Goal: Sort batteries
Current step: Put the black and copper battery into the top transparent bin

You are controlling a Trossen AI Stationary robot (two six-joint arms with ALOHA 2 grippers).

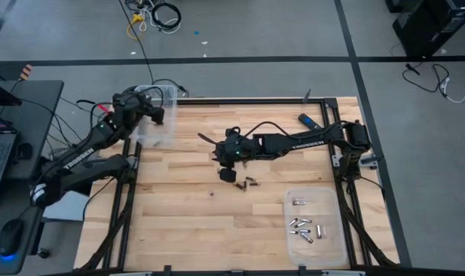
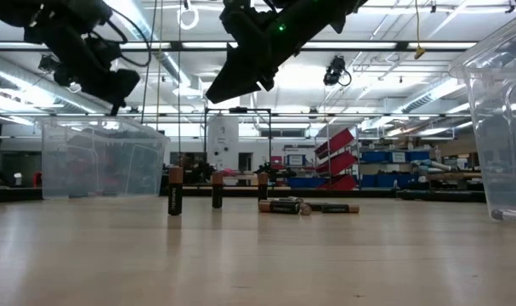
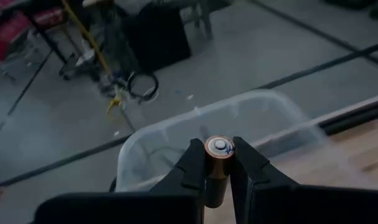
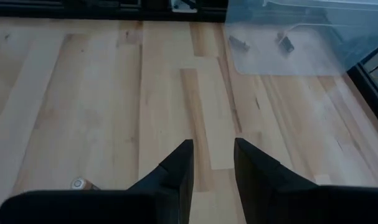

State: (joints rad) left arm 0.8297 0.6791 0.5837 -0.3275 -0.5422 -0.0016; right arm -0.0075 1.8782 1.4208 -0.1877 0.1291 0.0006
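Wooden table (image 1: 178,230) filled mid-frame. Clear bin (image 1: 159,123) sat upper left, another clear bin (image 1: 315,224) lower right with silvery batteries (image 1: 302,228). Left gripper (image 3: 218,163) over upper-left bin, jaws clamped on copper-topped battery (image 3: 217,168). Right gripper (image 4: 212,163) hung mid-table, jaws apart, empty. Loose batteries (image 1: 250,183) lay nearby, maybe three upright.

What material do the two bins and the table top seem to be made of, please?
Both the bin near the left arm and the bin with silvery batteries look like clear, glossy plastic: the wood shows through their walls. The table top looks like light wood, in joined strips with visible grain and a smooth, slightly shiny finish; it may be laminate.
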